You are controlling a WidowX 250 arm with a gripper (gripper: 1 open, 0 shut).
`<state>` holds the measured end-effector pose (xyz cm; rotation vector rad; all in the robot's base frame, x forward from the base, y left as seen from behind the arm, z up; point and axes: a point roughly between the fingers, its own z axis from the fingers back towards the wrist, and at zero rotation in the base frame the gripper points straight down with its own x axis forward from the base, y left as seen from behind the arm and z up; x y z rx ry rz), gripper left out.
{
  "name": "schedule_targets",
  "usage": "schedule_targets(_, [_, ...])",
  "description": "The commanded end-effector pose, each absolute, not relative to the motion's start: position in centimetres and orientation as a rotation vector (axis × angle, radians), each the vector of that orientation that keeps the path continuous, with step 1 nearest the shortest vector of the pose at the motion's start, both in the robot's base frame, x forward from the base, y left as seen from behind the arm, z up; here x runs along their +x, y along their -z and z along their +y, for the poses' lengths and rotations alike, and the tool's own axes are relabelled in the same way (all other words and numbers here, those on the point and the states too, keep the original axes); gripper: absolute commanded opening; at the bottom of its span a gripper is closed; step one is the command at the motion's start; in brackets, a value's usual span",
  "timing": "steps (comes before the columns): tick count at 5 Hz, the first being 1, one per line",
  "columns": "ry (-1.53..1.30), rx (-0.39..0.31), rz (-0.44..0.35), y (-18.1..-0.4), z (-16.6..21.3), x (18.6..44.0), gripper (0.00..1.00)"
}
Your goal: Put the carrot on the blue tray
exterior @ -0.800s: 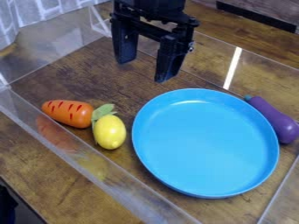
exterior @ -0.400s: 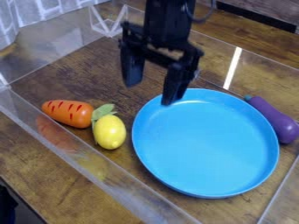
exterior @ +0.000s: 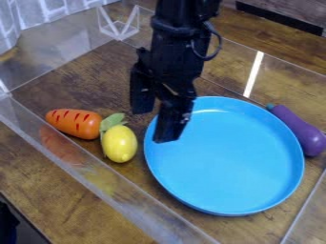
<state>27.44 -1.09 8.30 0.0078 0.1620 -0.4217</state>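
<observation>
The carrot (exterior: 74,122) lies on the wooden table at the left, orange with red stripes, its rounded end pointing right toward a lemon. The blue tray (exterior: 242,172) is a wide round plate at the right of centre, with nothing on it. My gripper (exterior: 154,109) hangs open above the tray's left rim, its two black fingers apart and nothing between them. It is to the right of the carrot, with the lemon lying between them and a little nearer the camera.
A yellow lemon (exterior: 118,144) sits right beside the carrot's rounded end. A purple eggplant (exterior: 303,131) lies against the tray's right edge. Clear plastic walls (exterior: 38,67) border the work area at the left and front.
The arm has come down and forward from the back of the table, moving left toward the tray's left rim. Its jaws stay open. The objects have not moved.
</observation>
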Motion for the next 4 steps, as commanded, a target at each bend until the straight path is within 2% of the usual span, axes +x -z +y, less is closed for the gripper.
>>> schedule_targets(1, [0.576, 0.026, 0.113, -9.8, -2.2, 26.7, 1.00])
schedule_targets(3, [0.704, 0.035, 0.123, -10.8, 1.1, 27.3, 1.00])
schedule_targets(4, [0.835, 0.057, 0.130, -10.0, 2.9, 26.7, 1.00])
